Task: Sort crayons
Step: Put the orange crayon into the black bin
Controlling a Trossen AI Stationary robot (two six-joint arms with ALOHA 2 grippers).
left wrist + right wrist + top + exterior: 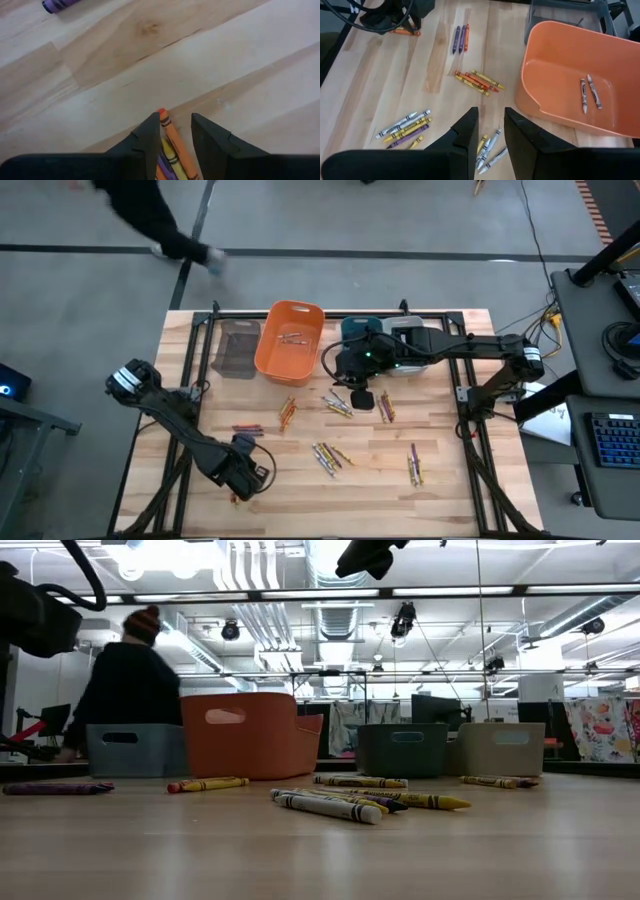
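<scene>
I work in a lab or workshop: exposed silver ceiling ducts, long strip lights, a black computer keyboard beside my pale wooden counter.

Ahead of me stands the orange bin, my landmark on the wooden table. Touching its left side sits the grey bin. To its right, past a small gap, I see the teal bin, and beyond that the pale brown bin. Far behind the grey bin, off the table, a person in dark clothes and a knitted cap moves past. Right of all this, a keyboard rests on a side desk.
</scene>
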